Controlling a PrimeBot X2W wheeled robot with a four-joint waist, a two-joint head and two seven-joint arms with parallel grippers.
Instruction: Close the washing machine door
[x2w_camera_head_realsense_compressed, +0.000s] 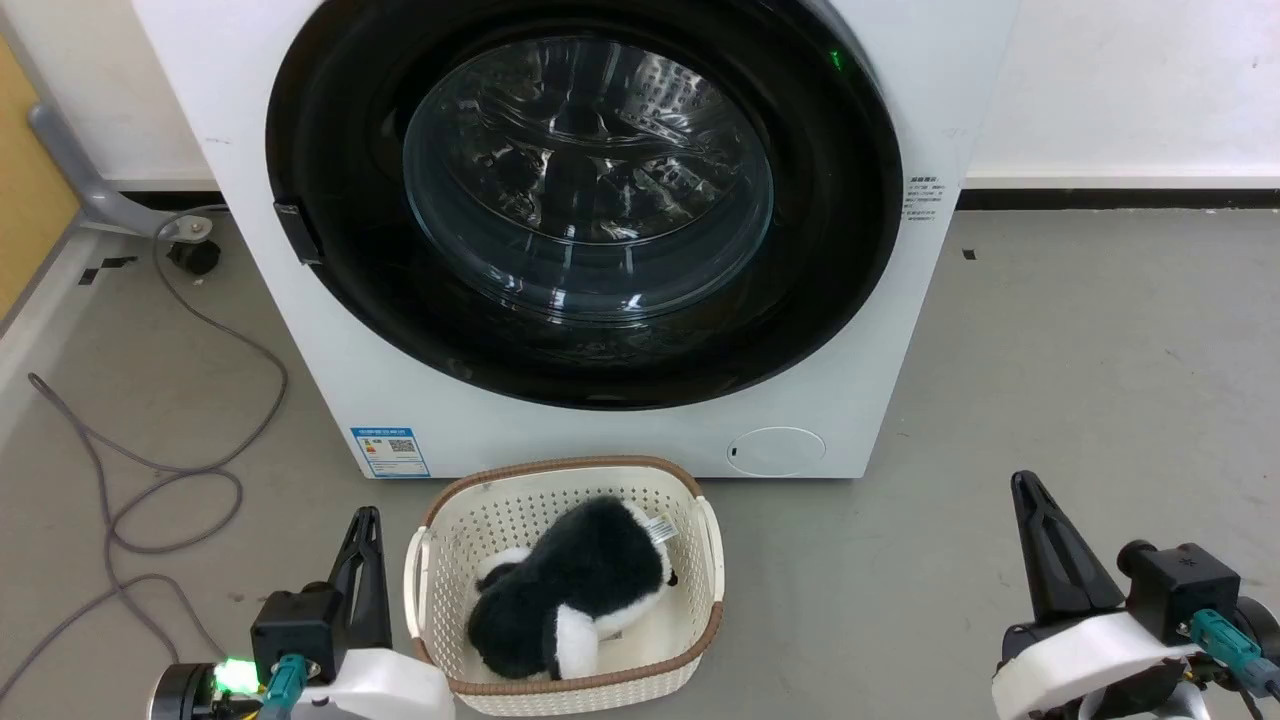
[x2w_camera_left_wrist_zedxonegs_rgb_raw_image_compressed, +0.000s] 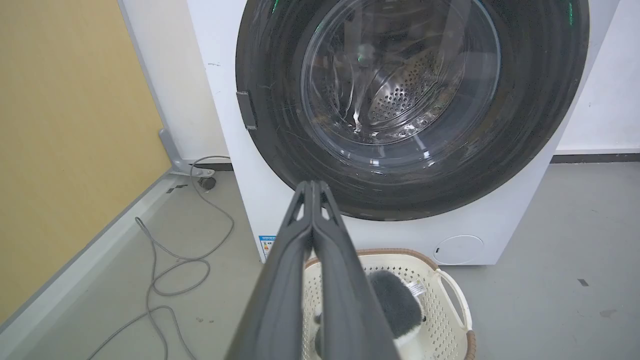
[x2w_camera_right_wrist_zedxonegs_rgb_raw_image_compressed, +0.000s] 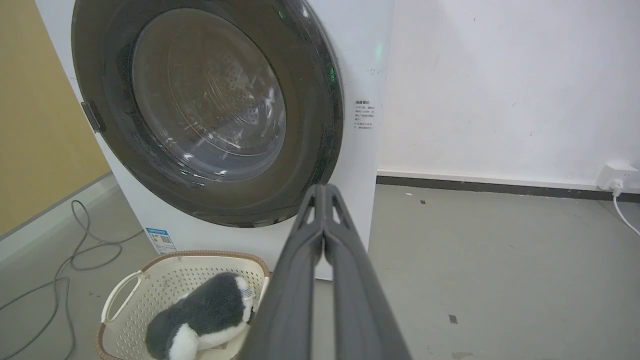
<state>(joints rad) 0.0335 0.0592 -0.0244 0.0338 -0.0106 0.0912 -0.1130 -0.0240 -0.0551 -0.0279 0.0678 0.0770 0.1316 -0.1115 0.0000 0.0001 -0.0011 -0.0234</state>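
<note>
As you read across from the left, a grey cable (x2w_camera_head_realsense_compressed: 285, 385) loops over the floor to the left of your left gripper (x2w_camera_head_realsense_compressed: 367, 516), and a yellow panel (x2w_camera_left_wrist_zedxonegs_rgb_raw_image_compressed: 65, 140) stands beyond it, cut off by the frame edge. Your left gripper is clenched on nothing. In its wrist view the two fingers (x2w_camera_left_wrist_zedxonegs_rgb_raw_image_compressed: 280, 280) meet at the tips, and its base runs off the bottom of the head view.

Just to its right, near but apart, stands a cream basket (x2w_camera_head_realsense_compressed: 560, 466) holding a black and white plush toy (x2w_camera_head_realsense_compressed: 570, 600). In that wrist view your fingers hide much of the toy.

Ahead of the gripper and up to its right is the washing machine (x2w_camera_head_realsense_compressed: 620, 440), with a blue label (x2w_camera_head_realsense_compressed: 390, 452) low at its left corner and a round cap (x2w_camera_head_realsense_compressed: 776, 450) low on its right. The washing machine door (x2w_camera_head_realsense_compressed: 588, 180) lies flat against the front, with no gap showing at its rim. Its top is cut off in every view, and you cannot tell whether it has latched. A small tab (x2w_camera_head_realsense_compressed: 298, 232) sits at its left edge. Through the glass the drum (x2w_camera_left_wrist_zedxonegs_rgb_raw_image_compressed: 405, 95) is dim and broken up by reflections.

Well to the right of the basket, your right gripper (x2w_camera_head_realsense_compressed: 1022, 482) is likewise clenched and empty, its fingers (x2w_camera_right_wrist_zedxonegs_rgb_raw_image_compressed: 297, 260) together at the tips, with the door ahead and to its left. Far to its right a white wall socket (x2w_camera_right_wrist_zedxonegs_rgb_raw_image_compressed: 616, 175) sits at the frame edge.
</note>
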